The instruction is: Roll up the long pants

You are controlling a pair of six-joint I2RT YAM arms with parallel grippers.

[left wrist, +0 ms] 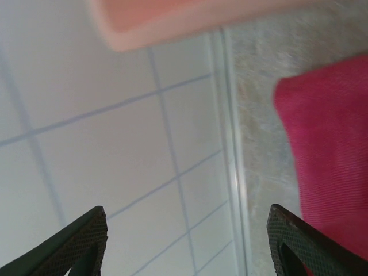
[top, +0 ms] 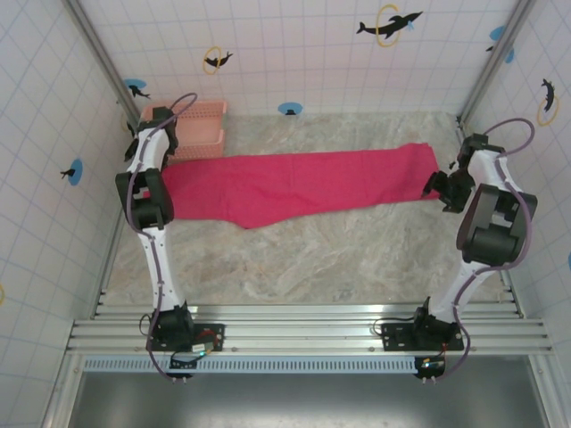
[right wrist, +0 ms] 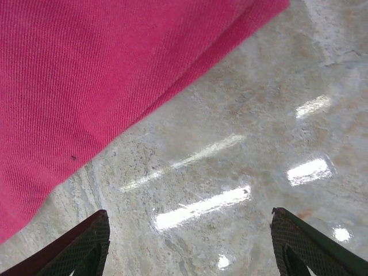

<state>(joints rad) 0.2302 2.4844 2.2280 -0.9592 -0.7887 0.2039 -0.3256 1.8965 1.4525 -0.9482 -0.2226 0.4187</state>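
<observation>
The long pants (top: 294, 183) lie flat across the marble table (top: 303, 259), stretched in one long band. One end sits just in front of the pale pink mesh basket (top: 192, 129), and the rest runs away from it toward the opposite side wall. From above, the pants' edge nearest the basket is fairly straight, while the other long edge dips to a shallow point partway along. The basket is tucked into the back corner against the tiled wall (top: 53, 134).

On the left wrist camera, the left gripper (left wrist: 187, 247) has its jaws spread wide with nothing between them. One dark textured fingertip (left wrist: 86, 241) shows against the white wall tiles, the other (left wrist: 302, 244) against the magenta cloth. The basket is a blurred pink shape along the top of this shot. Below it come a bare strip of marble and then the rounded end of the pants, so this gripper sits just short of the basket, by the seam where wall meets table. Whether that fingertip touches the fabric, I can't tell.

On the right wrist camera, the right gripper (right wrist: 190, 247) is also wide open and empty. It hangs over shiny bare marble at the end of the pants farthest from the basket. The cloth's ribbed weave fills the upper left of this shot, its edge running diagonally, and both fingertips look clear of it. Bright light streaks glare off the stone between the fingers.
</observation>
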